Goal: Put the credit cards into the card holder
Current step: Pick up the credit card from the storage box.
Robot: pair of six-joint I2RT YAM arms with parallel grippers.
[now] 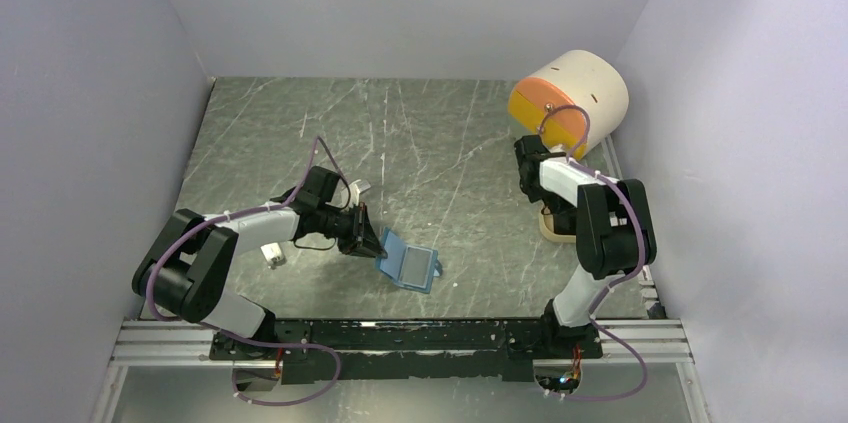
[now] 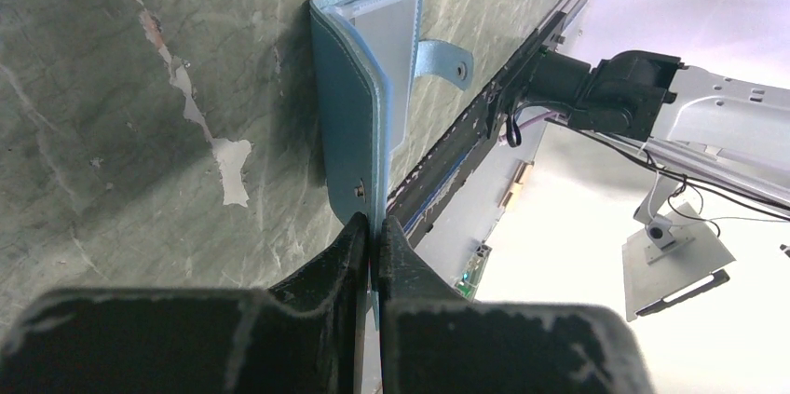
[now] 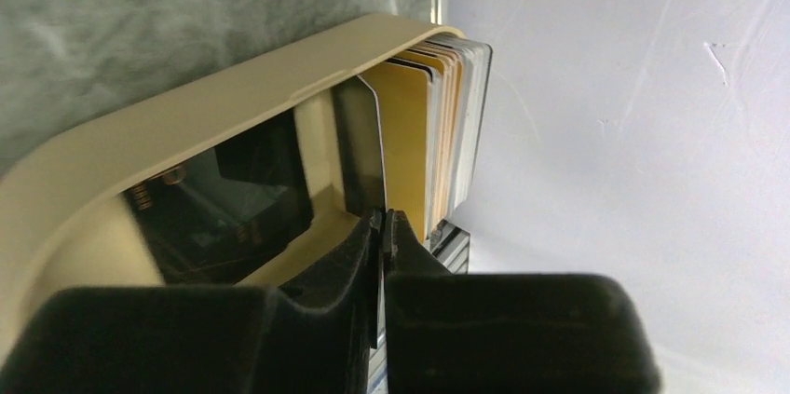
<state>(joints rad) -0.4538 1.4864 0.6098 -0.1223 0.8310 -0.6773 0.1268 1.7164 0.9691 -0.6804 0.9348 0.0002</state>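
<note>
1. Card holder (image 1: 410, 265) lies open near the middle of the table's front edge; left gripper (image 2: 374, 226) pinches its flap edge tight; cannot tell whether a card is inside.
2. Credit cards (image 3: 447, 124) stand stacked in the tan tray (image 3: 233, 87); right gripper (image 3: 384, 222) is pressed onto one dark card (image 3: 359, 147); transfer judged not yet begun.
3. Tray sits close against the right wall; open table lies between tray and holder; cream drum (image 1: 570, 98) stands behind.

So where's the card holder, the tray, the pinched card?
card holder (image 2: 349, 105): left wrist view, blue outer cover.
tray (image 3: 186, 119): right wrist view, tan rim.
pinched card (image 3: 361, 147): right wrist view, dark face.
</note>
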